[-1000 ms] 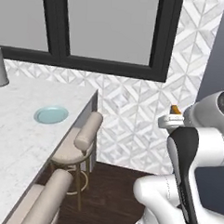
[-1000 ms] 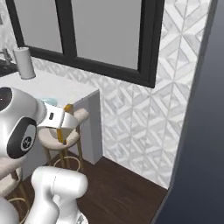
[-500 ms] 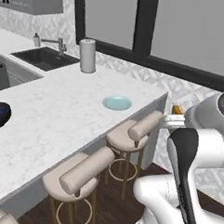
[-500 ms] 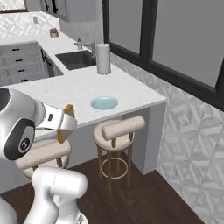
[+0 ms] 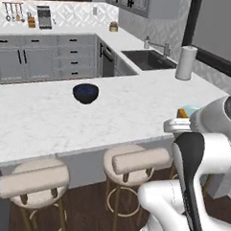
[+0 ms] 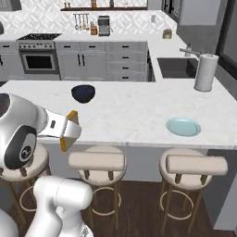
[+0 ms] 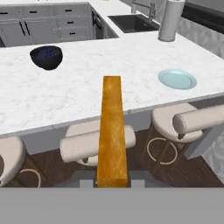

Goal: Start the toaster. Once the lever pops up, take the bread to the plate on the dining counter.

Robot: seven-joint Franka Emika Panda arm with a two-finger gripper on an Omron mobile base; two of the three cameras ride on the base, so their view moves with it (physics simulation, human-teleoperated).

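Observation:
My gripper (image 7: 112,182) is shut on the bread (image 7: 112,131), an orange-tan slab that stands edge-on up the middle of the hand view. From the right base camera the bread (image 6: 71,116) juts from the gripper (image 6: 67,131) in front of the dining counter (image 6: 134,113), above the stools. The pale blue plate (image 6: 183,126) lies near the counter's right end, well to the right of the gripper; the hand view has the plate (image 7: 176,79) ahead and to the right. From the left base camera the bread (image 5: 183,113) peeks over my arm. The toaster cannot be made out.
A dark bowl of berries (image 6: 83,92) sits on the counter's left part. A paper towel roll (image 6: 205,72) stands at the far right by the sink (image 6: 173,67). Beige stools (image 6: 96,161) line the near side under the counter edge. Grey cabinets (image 5: 34,60) run along the back.
The base has driven and turned, so both base views swung from the window corner to the whole counter with the bowl and kitchen. The bread stays in the gripper.

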